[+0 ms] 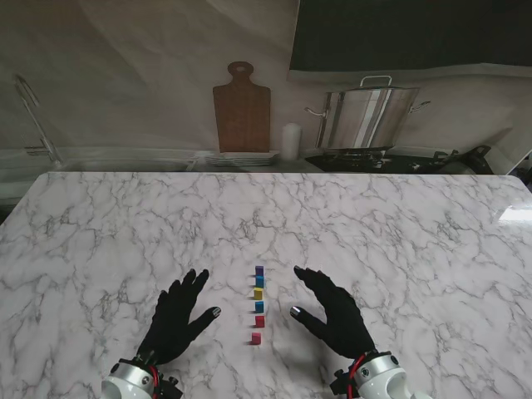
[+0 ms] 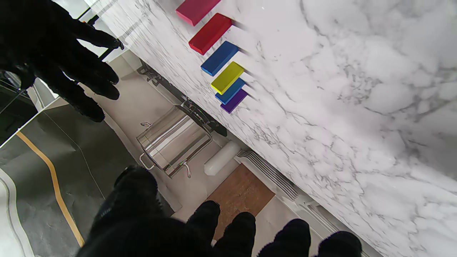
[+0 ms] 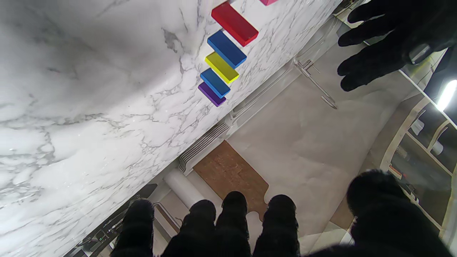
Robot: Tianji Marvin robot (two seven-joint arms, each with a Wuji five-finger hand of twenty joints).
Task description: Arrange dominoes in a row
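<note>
Several upright dominoes stand in a line running away from me on the marble table [image 1: 100,224]: pink [image 1: 256,338], red [image 1: 259,321], blue [image 1: 259,307], yellow [image 1: 258,293], blue [image 1: 258,281], purple [image 1: 259,270]. The left wrist view shows the same line, from the pink one [image 2: 196,10] to the purple one [image 2: 234,101]. In the right wrist view the red one [image 3: 234,23] and the purple one [image 3: 212,94] show. My left hand [image 1: 176,316] lies open to the left of the line. My right hand [image 1: 332,312] lies open to its right. Neither touches a domino.
Beyond the table's far edge stand a wooden cutting board [image 1: 242,108], a white cylinder [image 1: 289,141], stacked plates [image 1: 242,158] and a steel pot [image 1: 366,116] on a stove.
</note>
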